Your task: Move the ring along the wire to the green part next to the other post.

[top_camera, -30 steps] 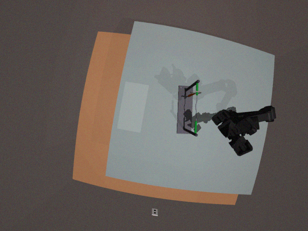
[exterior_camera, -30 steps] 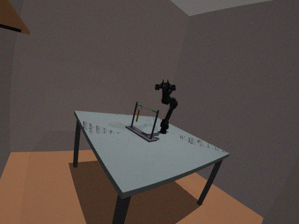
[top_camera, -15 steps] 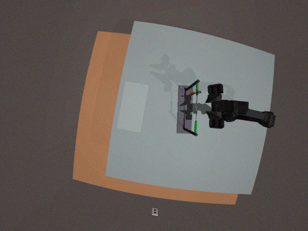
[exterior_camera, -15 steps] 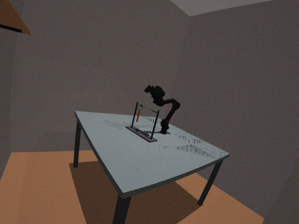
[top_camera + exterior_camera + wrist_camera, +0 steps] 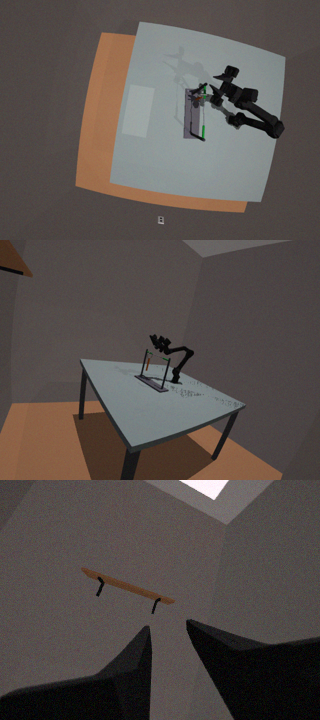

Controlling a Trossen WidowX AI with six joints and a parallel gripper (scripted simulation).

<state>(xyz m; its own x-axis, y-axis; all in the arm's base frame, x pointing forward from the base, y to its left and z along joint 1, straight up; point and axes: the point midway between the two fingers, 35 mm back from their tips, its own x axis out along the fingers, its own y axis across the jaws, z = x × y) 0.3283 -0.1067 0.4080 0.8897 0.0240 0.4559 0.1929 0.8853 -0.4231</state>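
Observation:
The ring (image 5: 201, 96) (image 5: 147, 355) hangs on the far green part (image 5: 204, 89) of the wire, beside the far post (image 5: 144, 363). Its orange handle (image 5: 198, 98) (image 5: 147, 364) points down. The thin grey wire (image 5: 203, 113) runs to the near green part (image 5: 203, 131) (image 5: 166, 359) at the near post (image 5: 165, 374). My gripper (image 5: 211, 80) (image 5: 168, 627) is partly open with nothing between its fingers. It is above the height of the wire, on the arm's side of the far post, apart from the ring and handle.
The posts stand on a dark purple base (image 5: 191, 113) (image 5: 155, 385) on the pale table (image 5: 160, 160) (image 5: 155, 415). The arm's links (image 5: 258, 111) (image 5: 180, 364) reach from beside the stand. A wall shelf (image 5: 130, 586) shows in the wrist view.

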